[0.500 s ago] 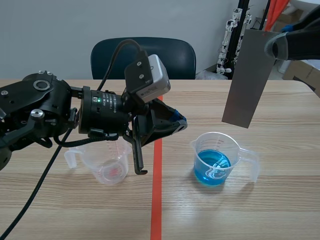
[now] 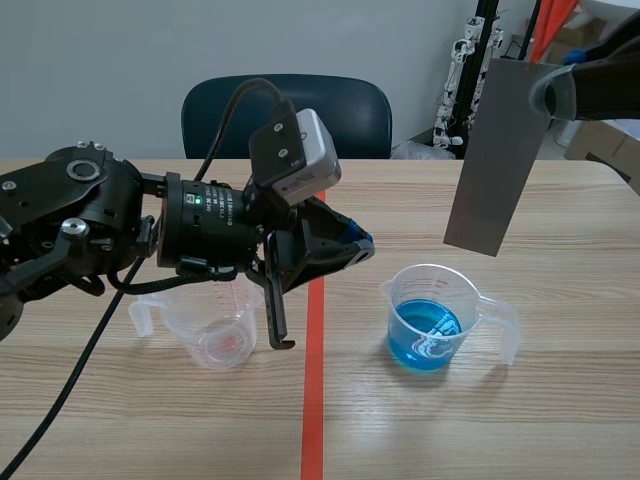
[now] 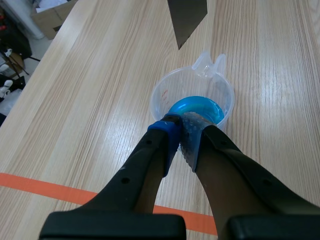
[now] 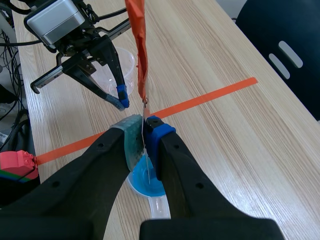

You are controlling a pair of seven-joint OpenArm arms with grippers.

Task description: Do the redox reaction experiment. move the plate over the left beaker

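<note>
- Pale wood-grain worktop (image 2: 560, 400), dark blue padded chair (image 2: 360, 115) behind it against a grey wall; an orange-red tape line (image 2: 313, 400) splits the surface between two beakers
- Right claw (image 2: 553, 95) is clamped on the upper edge of a thin flat rectangular grey plate (image 2: 500, 160), so the sheet hangs free below the grip, near upright with a slight tilt
- Plate sits high on the right side, lower edge above and behind the clear plastic beaker of bright blue liquid (image 2: 428, 325); it is well apart from the clear plastic left beaker (image 2: 212, 335), so the carry across looks not yet begun
- Plate look: dull grey, matt, straight-edged in the scene view; nearly edge-on from the right wrist it shows as a thin grey line, the orange-red piece at its top being separate
- Left claw (image 2: 352, 245) has its fingers pressed together on nothing; the arm lies low over the left beaker, pointing toward the blue one, and is judged likely to crowd the plate's path
</note>
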